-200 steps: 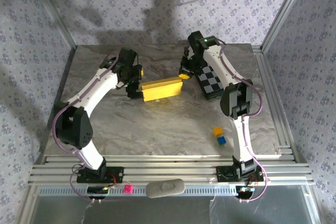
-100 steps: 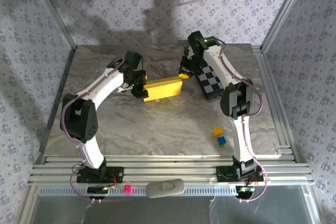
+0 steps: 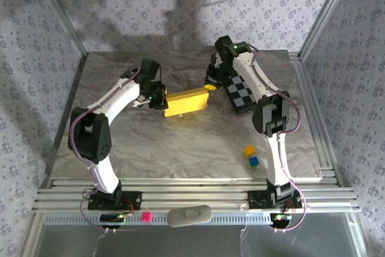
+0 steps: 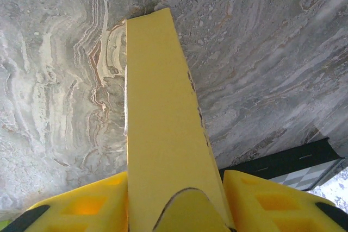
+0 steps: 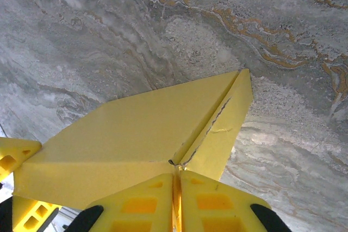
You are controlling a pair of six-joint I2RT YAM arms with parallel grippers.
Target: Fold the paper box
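The paper box [image 3: 185, 102] is a flat yellow cardboard box standing on its long edge at mid-table. My left gripper [image 3: 159, 97] is at its left end. In the left wrist view the paper box [image 4: 163, 123] runs away between my yellow fingers [image 4: 98, 205], which press both of its faces, so my left gripper [image 4: 174, 182] is shut on it. My right gripper [image 3: 210, 83] is at the box's right end. In the right wrist view my right gripper [image 5: 176, 176] is shut on a thin cardboard edge where the flaps of the paper box [image 5: 136, 129] meet.
A black-and-white chequered board [image 3: 243, 94] lies just right of the box, under the right arm. A small yellow cube [image 3: 249, 149] and a blue cube [image 3: 253, 161] sit near the right arm's lower link. Patterned walls enclose the table on three sides.
My left gripper came down onto the box's left end and its jaws narrowed from wide open onto the box. The right arm and the box held still.
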